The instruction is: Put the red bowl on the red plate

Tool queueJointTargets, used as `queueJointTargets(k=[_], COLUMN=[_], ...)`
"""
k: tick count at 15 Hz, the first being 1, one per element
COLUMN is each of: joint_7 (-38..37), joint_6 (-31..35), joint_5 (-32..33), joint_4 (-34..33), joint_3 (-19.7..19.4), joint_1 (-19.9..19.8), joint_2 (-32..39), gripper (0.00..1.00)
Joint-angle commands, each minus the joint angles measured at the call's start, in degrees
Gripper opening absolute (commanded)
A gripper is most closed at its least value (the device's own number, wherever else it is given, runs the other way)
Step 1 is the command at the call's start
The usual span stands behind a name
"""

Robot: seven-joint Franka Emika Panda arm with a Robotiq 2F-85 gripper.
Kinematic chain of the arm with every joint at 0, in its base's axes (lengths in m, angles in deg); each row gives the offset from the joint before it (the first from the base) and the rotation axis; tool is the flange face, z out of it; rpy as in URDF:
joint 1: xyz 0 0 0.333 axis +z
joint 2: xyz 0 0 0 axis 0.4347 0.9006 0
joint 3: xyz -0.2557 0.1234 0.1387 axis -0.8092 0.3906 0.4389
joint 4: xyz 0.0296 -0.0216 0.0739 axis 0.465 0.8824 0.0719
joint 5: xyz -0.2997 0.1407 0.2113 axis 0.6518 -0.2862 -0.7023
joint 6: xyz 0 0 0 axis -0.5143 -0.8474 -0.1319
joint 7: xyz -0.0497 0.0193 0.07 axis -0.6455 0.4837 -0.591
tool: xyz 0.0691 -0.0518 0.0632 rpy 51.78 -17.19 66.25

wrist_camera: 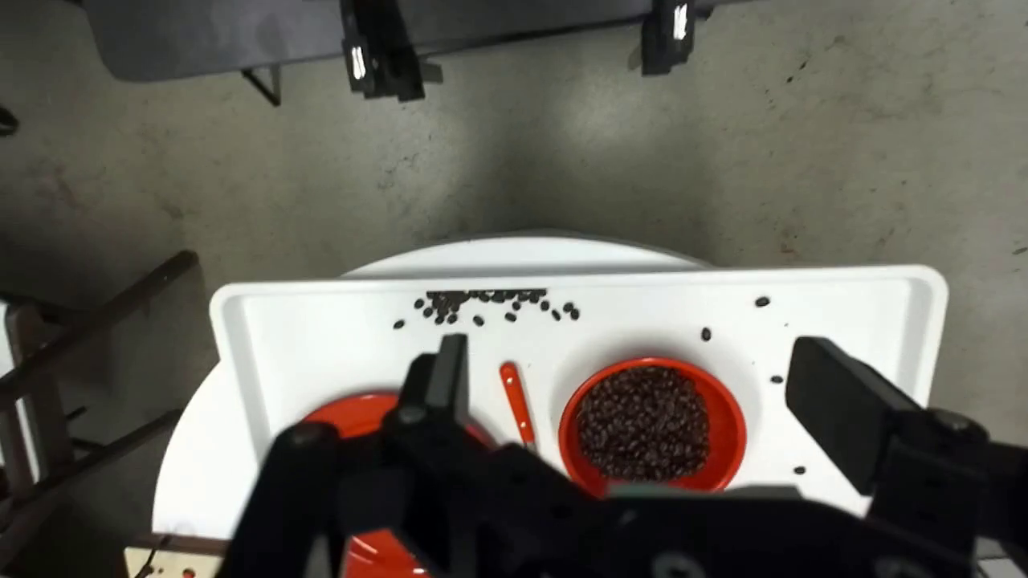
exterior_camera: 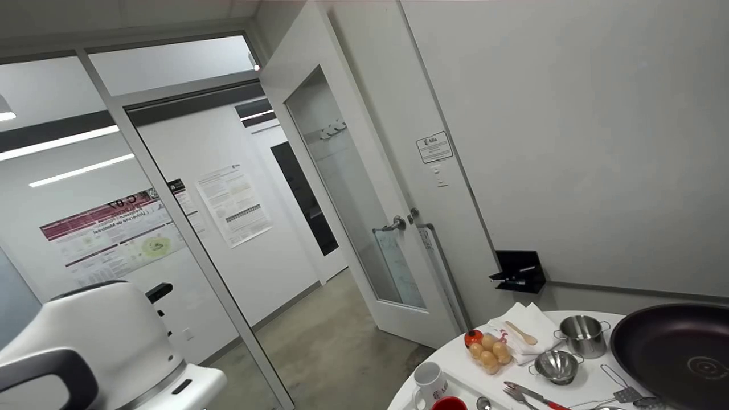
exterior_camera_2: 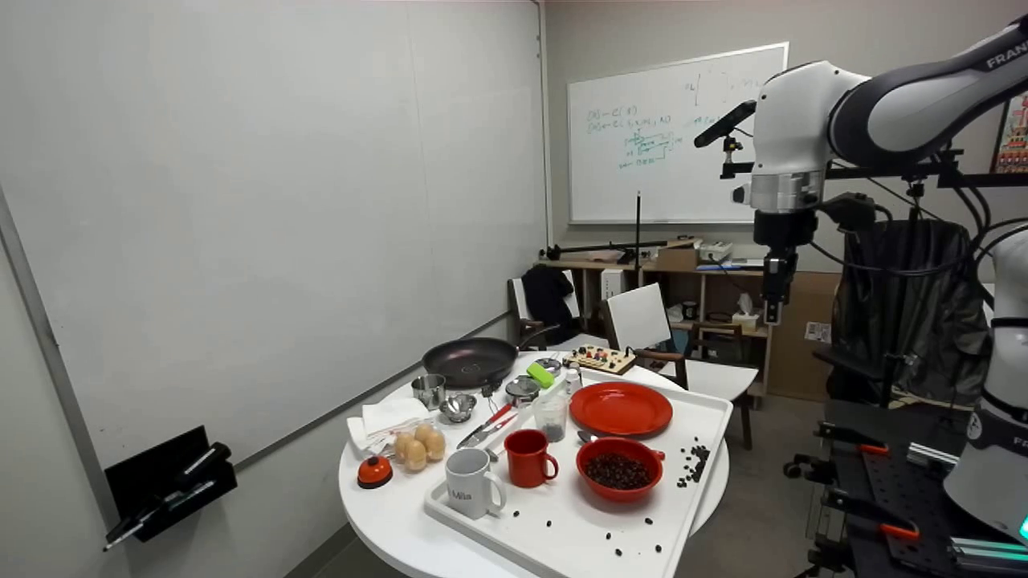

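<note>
The red bowl (exterior_camera_2: 617, 490) stands upright on a white tray, partly filled with dark beans; it also shows in the wrist view (wrist_camera: 726, 429). The red plate (exterior_camera_2: 620, 408) lies flat on the same tray, beside the bowl and bare on top. In the wrist view the plate (wrist_camera: 353, 413) is partly hidden behind a finger. My gripper (exterior_camera_2: 773, 309) hangs high above and to the side of the tray, pointing down. In the wrist view the gripper (wrist_camera: 629, 353) is wide open and empty, with the bowl far below between its fingers.
The white tray (exterior_camera_2: 574, 546) also holds a red mug (exterior_camera_2: 526, 461), a white mug (exterior_camera_2: 468, 486), a transparent cup (exterior_camera_2: 551, 417), a red-handled utensil (wrist_camera: 516, 401) and loose beans (wrist_camera: 450, 305). A frying pan (exterior_camera_2: 470, 365), eggs (exterior_camera_2: 418, 448) and metal pots stand on the round table.
</note>
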Motion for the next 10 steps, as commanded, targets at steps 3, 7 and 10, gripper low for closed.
queueJointTargets(k=[3,7,10], joint_7=[-4.9,-3.4,-4.5], joint_6=[8.9,9.5,6.9], joint_5=[8.0,10.3,12.6], joint_4=[-6.1,-12.7,-16.9], joint_3=[4.4,3.5,2.8], joint_1=[-2.6,-1.1,-0.3], joint_2=[20.1,31.5,35.5], gripper=[1.00,1.00,1.00])
